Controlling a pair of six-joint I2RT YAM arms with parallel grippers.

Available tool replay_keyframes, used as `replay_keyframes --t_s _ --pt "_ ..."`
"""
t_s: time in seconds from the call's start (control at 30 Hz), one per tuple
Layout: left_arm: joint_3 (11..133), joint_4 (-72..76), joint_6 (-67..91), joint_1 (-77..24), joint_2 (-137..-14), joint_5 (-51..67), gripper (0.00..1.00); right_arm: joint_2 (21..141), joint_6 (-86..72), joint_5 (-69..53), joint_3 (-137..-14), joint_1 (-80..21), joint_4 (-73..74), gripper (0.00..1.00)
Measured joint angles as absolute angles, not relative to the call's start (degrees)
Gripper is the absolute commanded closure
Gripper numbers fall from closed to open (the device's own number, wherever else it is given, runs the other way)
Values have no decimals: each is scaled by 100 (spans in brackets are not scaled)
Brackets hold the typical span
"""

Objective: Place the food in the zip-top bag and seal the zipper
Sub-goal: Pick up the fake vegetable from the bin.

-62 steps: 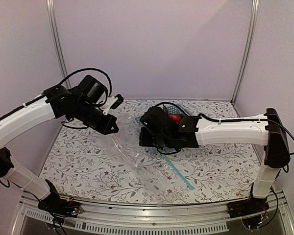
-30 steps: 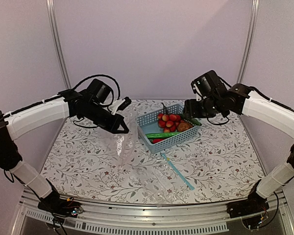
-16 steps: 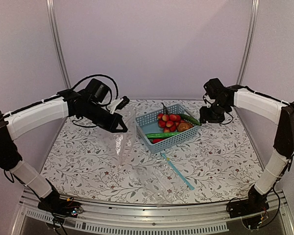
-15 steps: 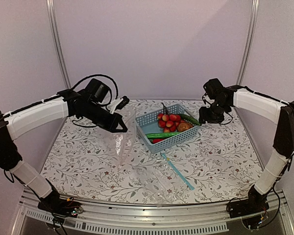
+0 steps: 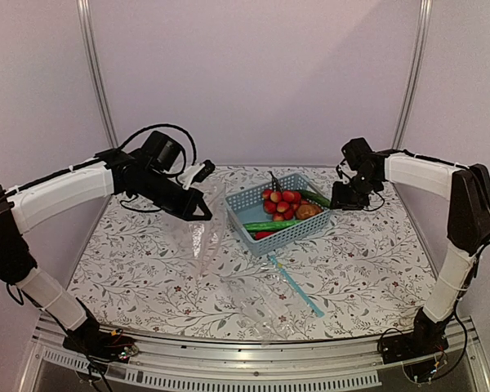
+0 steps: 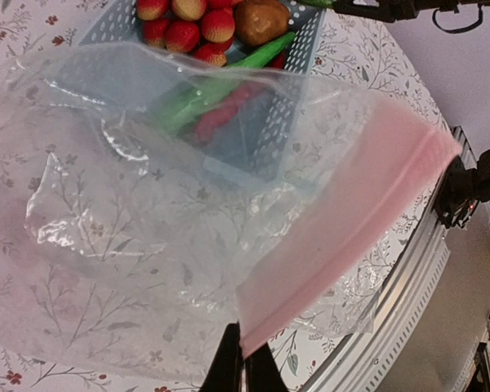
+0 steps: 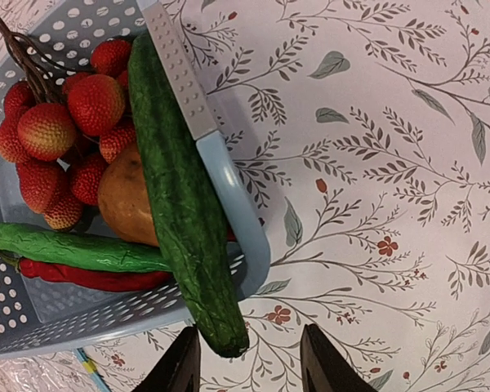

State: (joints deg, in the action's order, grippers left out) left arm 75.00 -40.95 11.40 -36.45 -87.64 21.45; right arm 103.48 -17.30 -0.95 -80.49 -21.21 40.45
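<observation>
**Top view.** The left jaws, left of centre, pinch the top of the bag, which hangs down to the table. The basket sits at centre and holds all the food: fruits, potato, and green vegetables. The right jaws hover at the basket's right corner. A teal-strip bag lies flat at lower centre.

**Left wrist view.** The left jaws are at bottom centre, closed tight on the bag's edge, just beside the zipper. The zipper runs from there to the right edge of the frame. The basket and the food show at the top, partly through the plastic.

**Right wrist view.** The right jaws are partly open at the bottom edge and hold nothing. One green vegetable lies across the basket rim. Its near tip hangs over the table between the jaws, closer to the frame-left finger; I cannot tell whether they touch. Inside the basket:
- fruits, upper left
- potato, centre
- second green vegetable, lying over the chili, lower left
</observation>
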Motion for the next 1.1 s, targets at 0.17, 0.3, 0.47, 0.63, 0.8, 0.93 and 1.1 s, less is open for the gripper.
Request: replay_keyframes --t_s 0.17,0.3,0.47,0.63,0.8,0.93,1.1 --pt "7500 -4095 1142 -3642 -8764 2147 100 10427 -1756 -366 -8012 -2075 3837 62" --pt "7500 -4093 1162 -3640 -8764 2161 100 10477 -1798 -521 -7985 -2075 3717 67" --pt "7500 -4093 1164 -3640 -8764 2165 100 10578 -1848 -639 -7985 -2075 3629 72" --pt "7500 -4093 1173 -3634 -8764 2165 100 10591 -1905 -716 -7985 -2071 3601 76" --pt "7500 -4093 1184 -3634 -8764 2169 100 10586 -1966 -786 -7985 -2071 3570 83" --pt "7500 -4095 1186 -3634 -8764 2174 100 10584 -1984 -816 -7983 -2071 3553 88" --pt "7500 -4095 1194 -3632 -8764 2185 100 10575 -2016 -840 -7977 -2071 3529 96"
